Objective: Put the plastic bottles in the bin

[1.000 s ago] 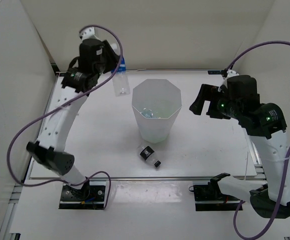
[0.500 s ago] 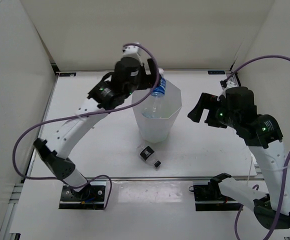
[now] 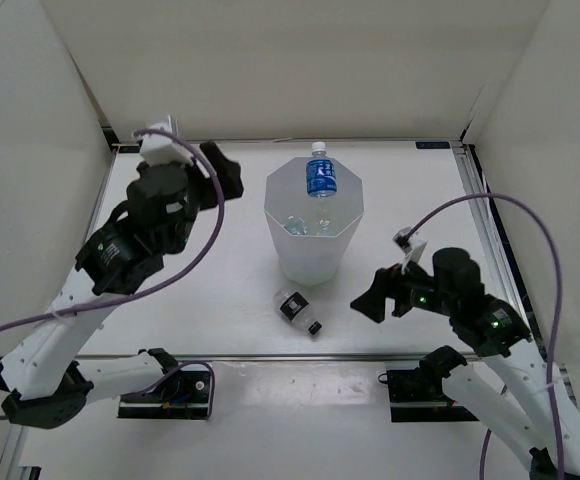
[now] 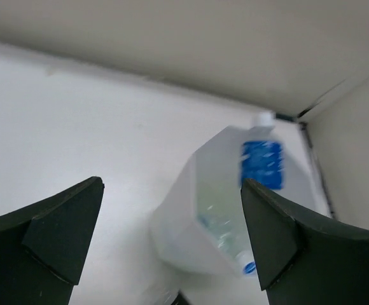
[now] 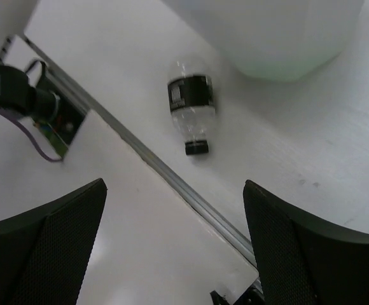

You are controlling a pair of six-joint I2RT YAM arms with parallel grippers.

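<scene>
Bottle (image 3: 319,178), blue-labelled, seemingly upright in white bin (image 3: 306,256); left gripper (image 4: 172,185), right gripper (image 5: 174,184) spread.

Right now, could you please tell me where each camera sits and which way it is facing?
Top camera: overhead at the near edge, looking down on the table, the bin, left arm and right arm.
Left wrist: on the left gripper, facing the bin and the blue-label bottle; own fingers show.
Right wrist: on the right gripper, facing down at the black-label bottle; own fingers show.
All three share the bin.
</scene>
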